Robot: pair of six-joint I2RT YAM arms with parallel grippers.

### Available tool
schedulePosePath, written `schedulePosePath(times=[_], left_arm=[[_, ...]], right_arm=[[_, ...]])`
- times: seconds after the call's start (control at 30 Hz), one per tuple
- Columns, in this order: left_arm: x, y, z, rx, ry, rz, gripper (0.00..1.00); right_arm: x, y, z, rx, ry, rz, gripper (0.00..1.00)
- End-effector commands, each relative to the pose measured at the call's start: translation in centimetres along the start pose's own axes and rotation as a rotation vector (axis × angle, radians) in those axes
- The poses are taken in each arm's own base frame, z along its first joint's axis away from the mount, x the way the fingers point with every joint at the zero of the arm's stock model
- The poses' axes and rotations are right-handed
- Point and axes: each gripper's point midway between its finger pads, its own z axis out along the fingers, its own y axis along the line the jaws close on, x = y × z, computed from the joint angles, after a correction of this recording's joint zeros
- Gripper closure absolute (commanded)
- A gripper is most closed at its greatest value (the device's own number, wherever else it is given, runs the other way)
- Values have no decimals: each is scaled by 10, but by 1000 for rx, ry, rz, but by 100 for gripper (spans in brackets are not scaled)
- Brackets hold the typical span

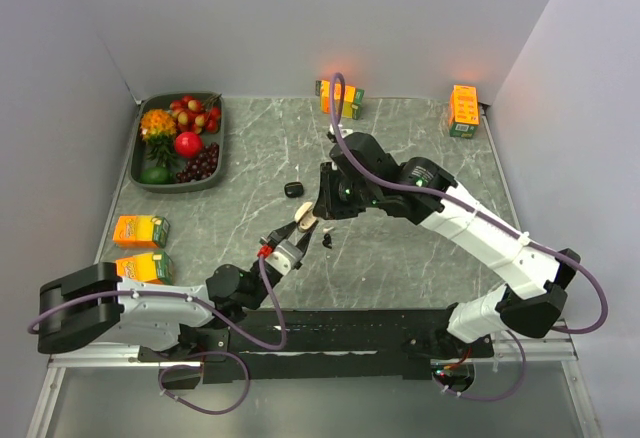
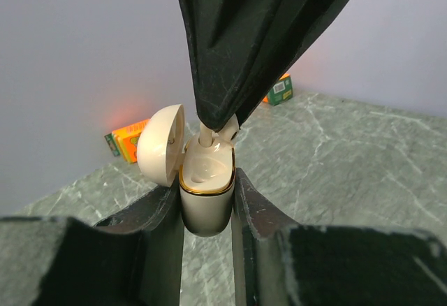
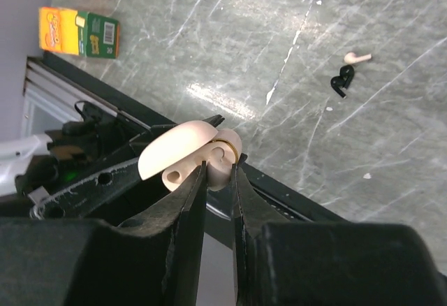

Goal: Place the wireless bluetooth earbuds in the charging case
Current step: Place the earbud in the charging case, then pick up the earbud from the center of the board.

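Note:
My left gripper [image 1: 297, 230] is shut on the cream charging case [image 2: 207, 198], which has a gold rim. It holds the case upright above the table, lid [image 2: 162, 154] hinged open. My right gripper [image 1: 322, 208] comes down from above and is shut on a whitish earbud [image 2: 210, 137], whose tip is at the case's open mouth. In the right wrist view the gripper [image 3: 218, 171] pinches that earbud [image 3: 178, 175] next to the case lid [image 3: 178, 147]. A second whitish earbud [image 3: 356, 58] and two black earbuds [image 3: 341, 81] lie together on the table; the black ones also show from above [image 1: 327, 241].
A small black case-like object [image 1: 292, 189] lies on the table behind the grippers. Orange juice cartons stand at the left [image 1: 140, 230] [image 1: 143, 267], back centre [image 1: 341, 97] and back right [image 1: 462, 110]. A dark tray of fruit [image 1: 146, 153] sits at the back left.

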Motion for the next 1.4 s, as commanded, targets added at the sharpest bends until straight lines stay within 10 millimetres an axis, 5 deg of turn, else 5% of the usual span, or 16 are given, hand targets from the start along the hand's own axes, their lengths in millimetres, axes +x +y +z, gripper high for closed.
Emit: schedulePosePath(times=[0.0,0.5,0.8,0.9,1.0,1.03,1.07,1.13,1.2,1.37], left_arm=[[-61,23,12,-117,-208,-112,99],[-63,23,9,-118,-225,-144,99],[-61,25,6,-123,-217,-163,99],[-67,28,1,-117,-237,-197,99],[-76,30,-9,-77,-238,-268,99],[-60,23,-10,-40,-157,-245,99],[-77,30,-16,-30,-192,-321,99],[-76,22,-25,62,-182,-337,99],[-72,21,-37,93,-157,-371,99],[-62,34,-58,59,-119,-431,99]], right_arm=[[7,31,-14,-162,36,112,100],[-2,28,-28,-153,2,100,57],[-14,23,-54,-140,-66,66,50],[-28,5,-75,-90,-196,4,49],[-34,-37,-70,51,-283,-35,48],[-23,-58,-54,121,-260,-64,48],[-26,-63,-47,126,-285,-55,48],[-14,-91,-23,185,-272,-80,48],[-22,-93,-7,157,-329,-94,52],[0,-102,63,130,-158,-124,50]])
